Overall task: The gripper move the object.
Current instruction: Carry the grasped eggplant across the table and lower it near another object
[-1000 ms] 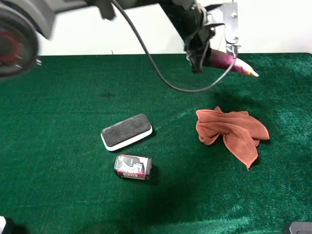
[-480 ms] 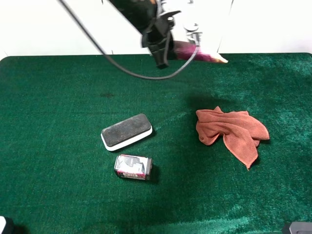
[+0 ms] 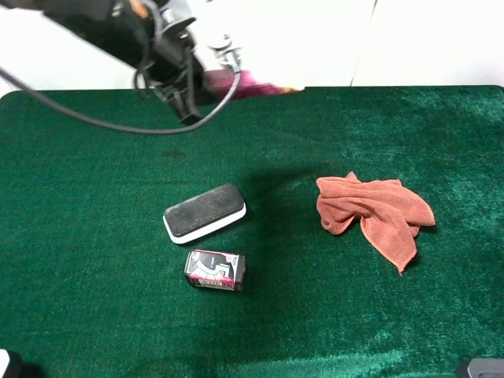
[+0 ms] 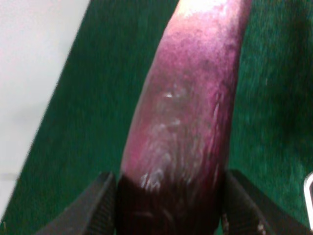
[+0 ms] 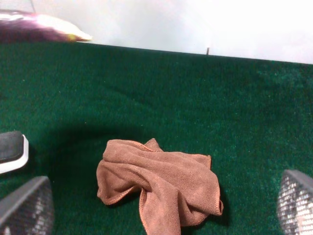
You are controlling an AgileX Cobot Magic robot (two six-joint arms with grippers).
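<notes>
My left gripper [image 3: 213, 79] is shut on the purple eggplant [image 3: 253, 83] and holds it high above the back of the green table, left of centre. Its whitish tip points right. In the left wrist view the eggplant [image 4: 188, 127] fills the frame, clamped between the two fingers [image 4: 93, 208]. The right wrist view shows the eggplant [image 5: 41, 27] at the far edge. My right gripper [image 5: 161, 205] is open and empty, high near the front right, facing the rust-orange cloth [image 5: 159, 183].
The rust-orange cloth [image 3: 374, 213] lies right of centre. A black-topped white eraser block [image 3: 205, 213] lies in the middle, with a small printed can [image 3: 214, 270] on its side just in front. The green table [image 3: 94, 260] ends at a white wall behind.
My left arm has swung left across the back of the table, carrying the eggplant from above the cloth's far side to left of centre. The rest has not moved.
</notes>
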